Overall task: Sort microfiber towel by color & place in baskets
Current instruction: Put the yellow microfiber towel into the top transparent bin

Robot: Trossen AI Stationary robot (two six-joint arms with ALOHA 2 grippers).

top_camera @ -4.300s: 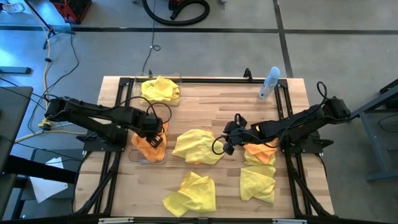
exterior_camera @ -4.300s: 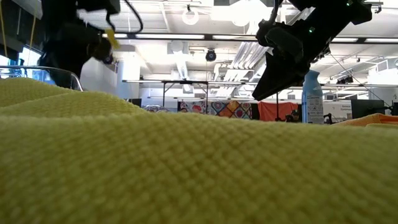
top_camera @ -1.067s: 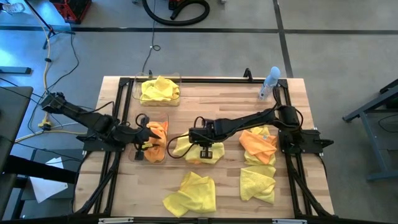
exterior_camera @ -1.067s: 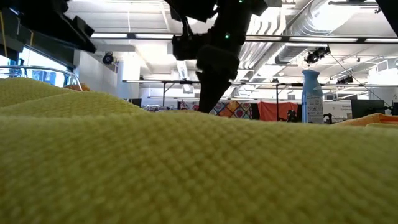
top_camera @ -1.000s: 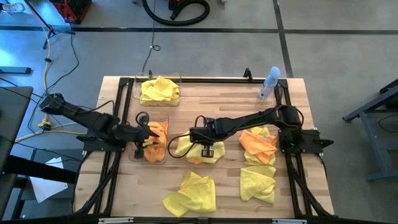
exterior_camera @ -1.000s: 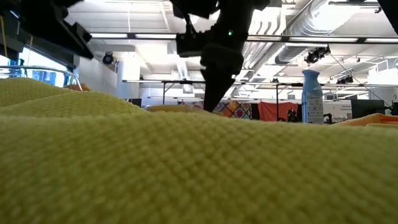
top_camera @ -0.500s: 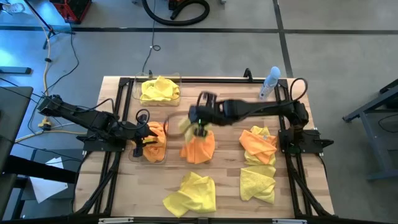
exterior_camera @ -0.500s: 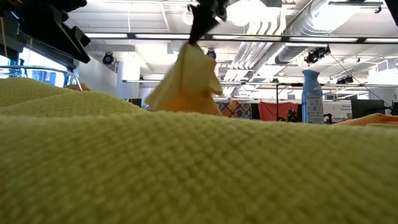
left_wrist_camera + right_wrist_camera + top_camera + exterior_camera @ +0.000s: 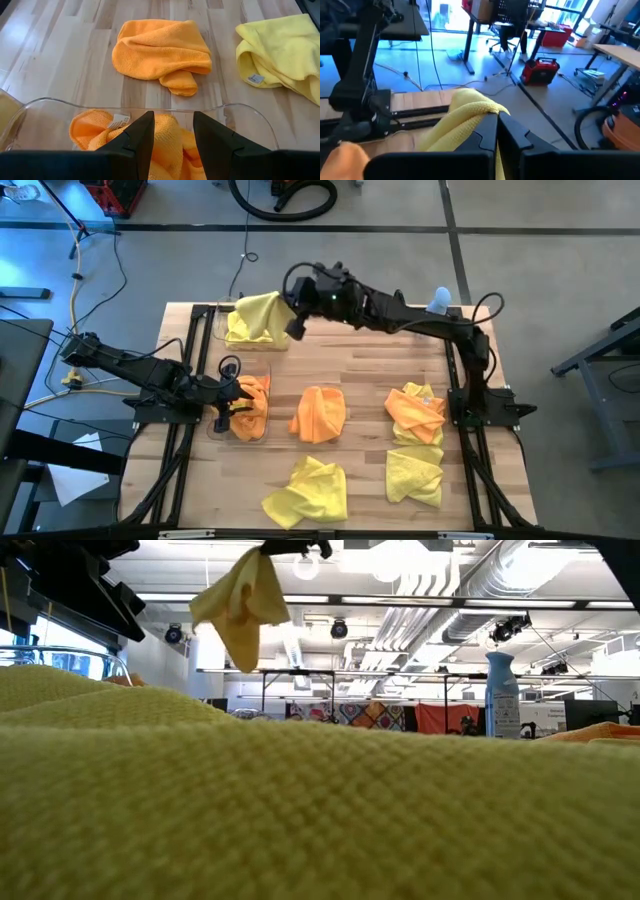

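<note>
With the right gripper point(image 9: 291, 310) pinched on a dangling yellow towel point(image 9: 255, 313) over the eleven-o'clock basket point(image 9: 222, 338), it could drape the rim, while the left gripper point(image 9: 226, 402) idles part-open.

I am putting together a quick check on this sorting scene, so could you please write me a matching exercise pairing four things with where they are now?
Things:
1. yellow towel in the right gripper
2. loose orange towel
3. spray bottle
4. left gripper

Places:
A. at the table's far right corner
B. lying on bare wood mid-table
C. at the near basket holding orange cloth
D. hanging in the air above the far basket of yellow cloth

Pairs: 1-D, 2-B, 3-A, 4-C
</note>
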